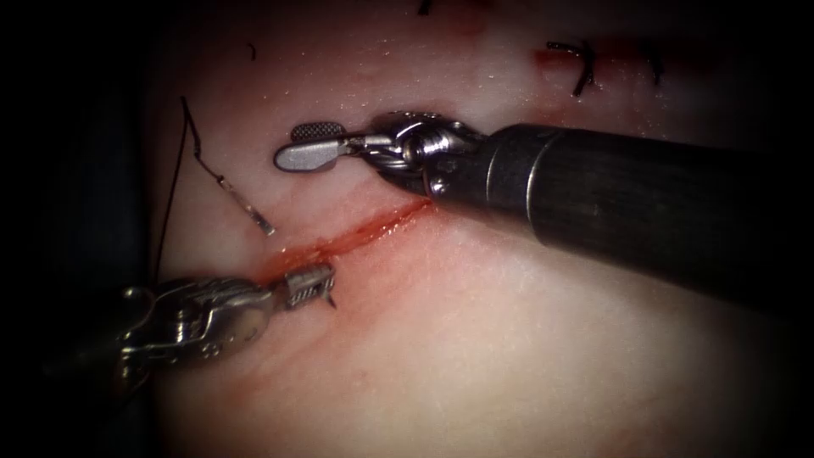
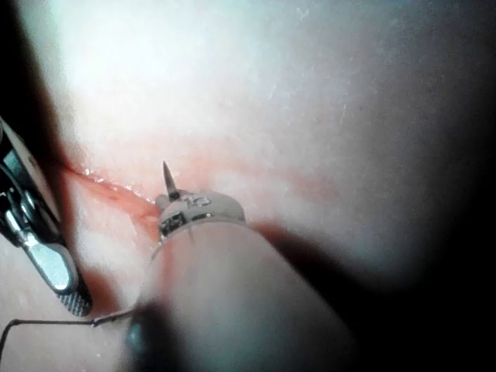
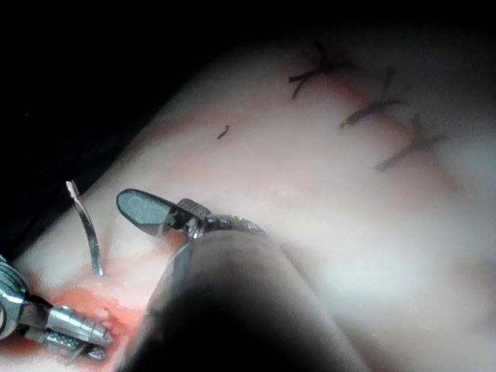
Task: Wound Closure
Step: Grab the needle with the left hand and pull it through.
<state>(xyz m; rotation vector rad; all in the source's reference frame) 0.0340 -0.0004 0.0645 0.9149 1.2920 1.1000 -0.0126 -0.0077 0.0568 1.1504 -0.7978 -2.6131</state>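
The right pincer (image 1: pixel 309 146), nearest the lens, gaped empty at 12 o'clock of the cut (image 1: pixel 356 231), while the left pincer (image 1: pixel 309 284) gripped the needle (image 1: pixel 329 297) near its emerged tip, the swaged end (image 1: pixel 254 212) protruding from the tissue (image 1: pixel 509 339).

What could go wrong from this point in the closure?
1. The left tool grips the needle right by its tip while the body is lodged in the tissue. That short grip might slip or dull the point.
2. The right tool, open and empty, sits close to the loose thread and might snag it.
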